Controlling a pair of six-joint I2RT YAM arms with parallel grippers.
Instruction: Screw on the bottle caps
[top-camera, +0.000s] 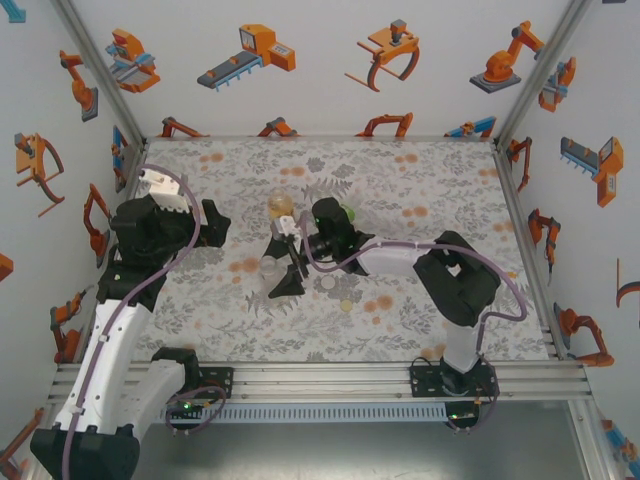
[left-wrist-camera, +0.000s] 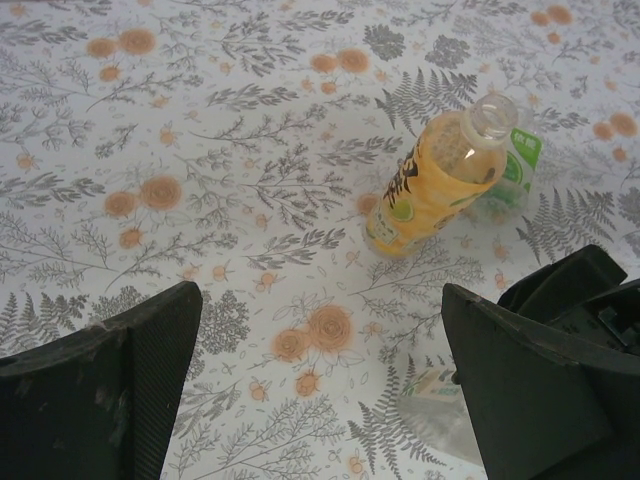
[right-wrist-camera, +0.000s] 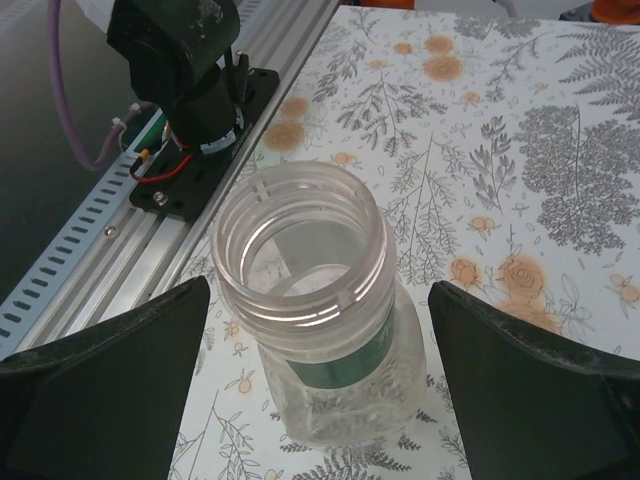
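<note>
A clear bottle (right-wrist-camera: 320, 350) with a green label band stands upright and uncapped, its threaded mouth open. My right gripper (right-wrist-camera: 320, 400) is open around it, one finger on each side with a gap to the bottle. In the top view that gripper (top-camera: 286, 258) sits mid-table by the clear bottle (top-camera: 269, 268). An amber-yellow bottle (left-wrist-camera: 440, 170) stands uncapped, with a green bottle (left-wrist-camera: 518, 165) just behind it. My left gripper (left-wrist-camera: 320, 400) hovers open over bare mat, holding nothing. A whitish cap (top-camera: 328, 283) and a yellowish cap (top-camera: 346, 305) lie on the mat near the right arm.
The floral mat (top-camera: 430, 200) covers the table. An aluminium rail (top-camera: 330, 380) runs along the near edge, carrying both arm bases; the left base (right-wrist-camera: 190, 90) lies in front and to the left of the clear bottle. Printed walls close in the sides and back.
</note>
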